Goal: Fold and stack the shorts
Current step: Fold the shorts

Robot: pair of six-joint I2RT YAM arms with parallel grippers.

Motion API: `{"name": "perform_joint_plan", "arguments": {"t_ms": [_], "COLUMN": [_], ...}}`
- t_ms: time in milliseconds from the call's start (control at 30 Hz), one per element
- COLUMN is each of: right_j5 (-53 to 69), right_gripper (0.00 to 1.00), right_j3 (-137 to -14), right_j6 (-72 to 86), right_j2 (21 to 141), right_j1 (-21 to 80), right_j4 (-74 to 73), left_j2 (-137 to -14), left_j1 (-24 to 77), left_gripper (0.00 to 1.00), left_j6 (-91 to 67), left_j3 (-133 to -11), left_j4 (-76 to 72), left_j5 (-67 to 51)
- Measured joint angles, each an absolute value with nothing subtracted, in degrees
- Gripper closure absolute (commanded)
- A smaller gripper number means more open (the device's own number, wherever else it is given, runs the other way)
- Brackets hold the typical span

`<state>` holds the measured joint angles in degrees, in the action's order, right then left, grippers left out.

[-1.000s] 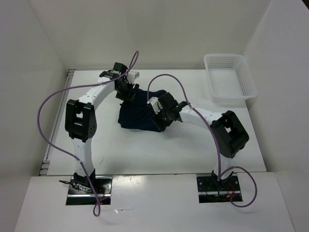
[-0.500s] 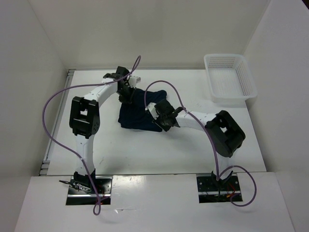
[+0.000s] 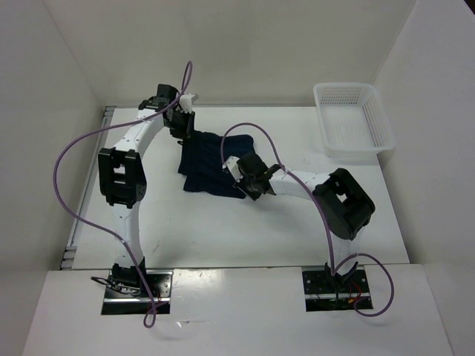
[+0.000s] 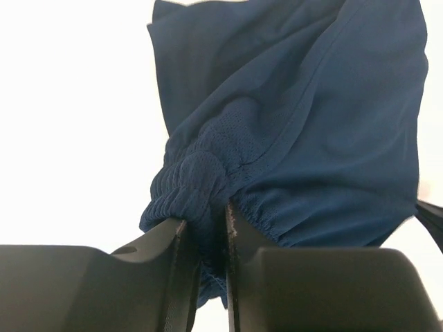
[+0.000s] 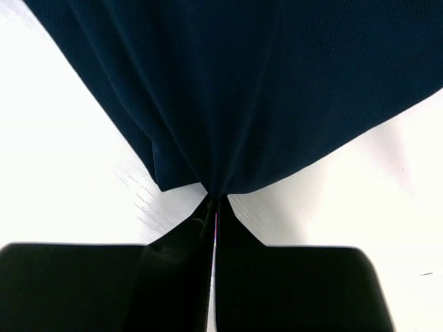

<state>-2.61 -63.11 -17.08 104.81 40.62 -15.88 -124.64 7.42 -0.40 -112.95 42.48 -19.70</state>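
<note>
You have both grips on the shorts [image 3: 211, 163], and that is about as far as the job has got. The left fingers [image 4: 138, 283] are clamped on the gathered waistband [image 4: 201, 173] at the far left corner of the garment, with a bunch of the ribbed cloth squeezed between them. The right fingers [image 5: 277, 290] are pressed together on a thin pinch of the plain cloth at the near right edge (no gap shows between them in the right wrist view).

The shorts lie on the bench [image 3: 223, 222] between the two arms, toward the far side and a little left of centre, drawn into a rough flat patch between the two held points. They are well apart from the white mesh basket [image 3: 355, 150] at the far right corner.

As I judge it, you are at the spreading or first-fold stage: no clean fold shows yet, and the cloth looks wrinkled near the waistband. The folding itself, the squaring up and the stacking are all left to do.
</note>
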Motion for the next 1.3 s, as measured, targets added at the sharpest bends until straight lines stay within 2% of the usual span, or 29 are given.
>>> {"name": "perform_joint_plan", "arguments": {"t_ms": [133, 200, 233, 267, 367, 467, 600, 833, 933, 967, 1033, 1100, 1300], "right_j5": [-2.7, -2.8, -2.8, -2.9, -3.3, -3.2, -3.0, -0.5, 0.3, 0.2, 0.1, -0.8, -3.2], "right_gripper": [1.00, 0.96, 0.90, 0.68, 0.38, 0.28, 0.20, 0.10, 0.08, 0.08, 0.04, 0.03, 0.02], "right_j3": [-63.1, -63.2, -63.3, -63.4, -63.6, -63.8, -63.9, -64.5, -66.5, -67.2, -68.2, -68.6, -68.6], "right_j6": [-18.6, -19.2, -19.4, -19.6, -20.6, -21.3, -21.5, -19.2, -17.5, -17.0, -16.1, -15.8, -15.9], "right_j2": [104.8, 104.8, 104.8, 104.8, 104.8, 104.8, 104.2, 97.3, 94.2, 93.7, 93.0, 92.3, 90.5], "right_j1": [40.6, 40.6, 40.6, 40.6, 40.6, 40.6, 40.6, 39.0, 35.4, 33.9, 30.9, 28.5, 24.1], "right_j4": [-15.7, -15.7, -15.8, -15.8, -15.9, -15.9, -16.2, -17.4, -18.1, -18.2, -18.2, -18.6, -21.4], "left_j2": [-128.8, -130.9, -131.6, -132.2, -132.9, -132.8, -132.8, -132.6, -131.9, -131.3, -130.0, -128.0, -117.0], "left_j1": [7.3, 7.5, 7.5, 7.5, 7.5, 7.5, 7.5, 7.4, 7.4, 7.4, 7.4, 7.4, 7.4], "left_gripper": [0.69, 0.64, 0.62, 0.61, 0.52, 0.49, 0.41, 0.33, 0.22, 0.10, 0.04, 0.00, 0.00], "left_j6": [-0.4, -0.3, -0.3, -0.2, -0.3, -0.2, -0.2, -0.3, -0.3, -0.3, -0.1, -0.2, -0.2], "left_j3": [-115.6, -115.9, -115.9, -115.9, -115.9, -115.9, -115.9, -115.9, -115.5, -115.0, -114.6, -114.0, -108.6], "left_j4": [42.0, 41.8, 42.0, 42.0, 41.9, 41.6, 41.5, 41.5, 41.5, 41.5, 41.6, 41.8, 40.2], "left_j5": [-19.9, -19.9, -19.9, -19.8, -19.7, -19.7, -19.4, -18.3, -17.4, -17.1, -16.8, -16.7, -16.0]}}
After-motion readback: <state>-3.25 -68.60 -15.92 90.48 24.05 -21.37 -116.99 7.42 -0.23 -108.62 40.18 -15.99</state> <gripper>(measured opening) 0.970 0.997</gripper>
